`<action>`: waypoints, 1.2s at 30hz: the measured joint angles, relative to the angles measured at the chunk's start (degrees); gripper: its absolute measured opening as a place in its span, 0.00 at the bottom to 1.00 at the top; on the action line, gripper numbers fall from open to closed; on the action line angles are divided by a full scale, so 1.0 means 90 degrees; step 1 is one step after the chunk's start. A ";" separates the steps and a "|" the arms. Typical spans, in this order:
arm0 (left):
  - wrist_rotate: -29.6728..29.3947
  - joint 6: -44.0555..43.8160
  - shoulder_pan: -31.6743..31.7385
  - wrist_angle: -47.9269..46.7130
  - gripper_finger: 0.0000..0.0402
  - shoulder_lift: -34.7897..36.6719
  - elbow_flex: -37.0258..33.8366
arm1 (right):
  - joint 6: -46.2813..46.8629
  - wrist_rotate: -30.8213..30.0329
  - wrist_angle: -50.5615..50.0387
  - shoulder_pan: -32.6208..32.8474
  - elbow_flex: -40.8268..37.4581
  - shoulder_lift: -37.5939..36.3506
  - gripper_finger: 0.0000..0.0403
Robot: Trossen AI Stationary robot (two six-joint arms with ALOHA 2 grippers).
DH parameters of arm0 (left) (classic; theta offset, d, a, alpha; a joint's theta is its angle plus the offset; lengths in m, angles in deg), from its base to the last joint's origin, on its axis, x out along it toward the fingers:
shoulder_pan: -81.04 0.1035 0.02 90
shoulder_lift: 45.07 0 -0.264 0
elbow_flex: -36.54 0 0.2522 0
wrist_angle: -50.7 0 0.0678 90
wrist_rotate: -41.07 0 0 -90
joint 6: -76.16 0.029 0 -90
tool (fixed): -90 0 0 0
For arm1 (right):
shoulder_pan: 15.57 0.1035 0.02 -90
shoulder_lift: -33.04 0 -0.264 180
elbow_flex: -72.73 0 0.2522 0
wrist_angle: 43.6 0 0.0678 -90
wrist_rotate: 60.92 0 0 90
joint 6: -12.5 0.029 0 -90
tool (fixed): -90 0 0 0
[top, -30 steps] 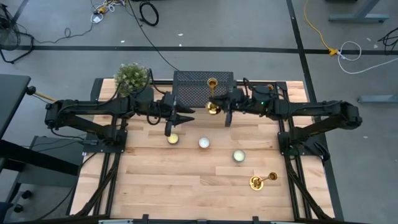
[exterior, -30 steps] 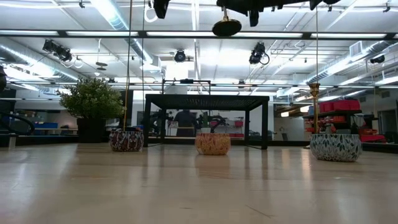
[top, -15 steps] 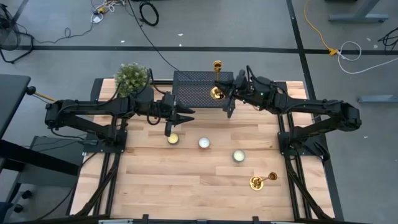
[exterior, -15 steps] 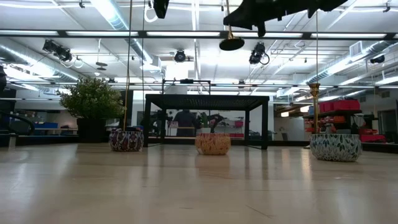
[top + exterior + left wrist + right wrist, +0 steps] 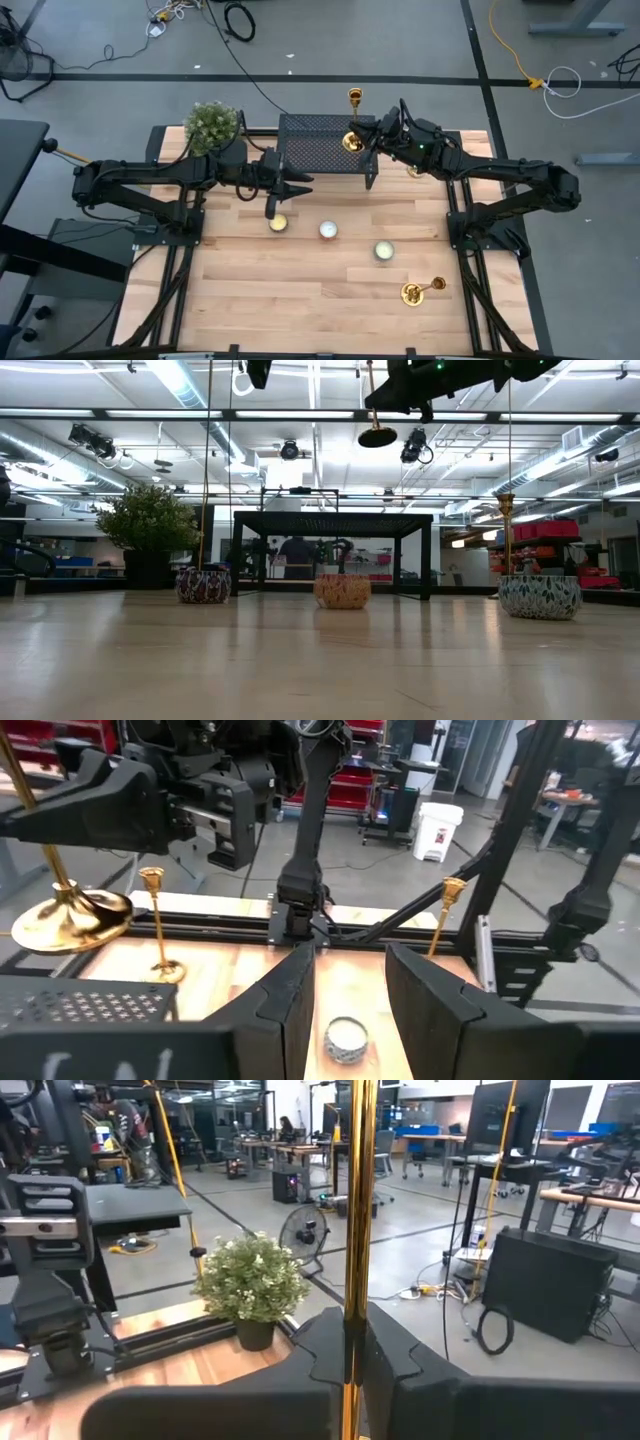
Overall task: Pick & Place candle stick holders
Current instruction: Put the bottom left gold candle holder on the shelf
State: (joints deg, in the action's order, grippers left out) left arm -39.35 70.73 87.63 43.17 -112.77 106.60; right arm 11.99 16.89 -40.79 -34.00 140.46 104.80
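R gripper [image 5: 368,143] clamps slim shiny brass candlestick [image 5: 351,132] over black mesh rack [image 5: 320,145].

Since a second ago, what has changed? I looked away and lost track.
The right gripper, shut on a candle stick holder, carried it from beside the black mesh stand toward the table's far edge, lower in the low view. The left gripper, three candle bowls and the holder near the front stayed put.

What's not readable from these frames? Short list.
- Right gripper on the held candlestick: low view cuts the arm off at the top edge; the base and part of the stem show.
- Third candlestick: high view, mostly hidden under the right arm.
- Left gripper: idle above the table; the gap doesn't show in the low view.
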 joint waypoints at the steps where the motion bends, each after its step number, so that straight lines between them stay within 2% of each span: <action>1: -0.0040 0.0034 -0.0002 0.0001 0.32 0.0000 0.0000 | 0.0000 0.0007 0.0003 -0.0023 0.0000 0.0000 0.03; 12: -0.0277 0.0067 0.0000 0.0002 0.32 -0.0002 0.0000 | 0.0006 0.0020 0.0054 -0.0117 0.0000 0.0002 0.03; 22: -0.0279 0.0055 0.0000 -0.0002 0.32 -0.0002 0.0000 | 0.0462 0.0139 0.0054 -0.0117 0.0000 0.0005 0.03; 36: -0.0666 0.0020 0.0000 -0.0005 0.32 -0.0002 0.0000 | 0.0328 0.0114 0.0139 -0.0329 -0.0181 0.0007 0.03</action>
State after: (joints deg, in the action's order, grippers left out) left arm -45.34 70.91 87.63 43.12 -112.79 106.60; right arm 14.94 17.92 -39.54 -36.96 138.84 104.87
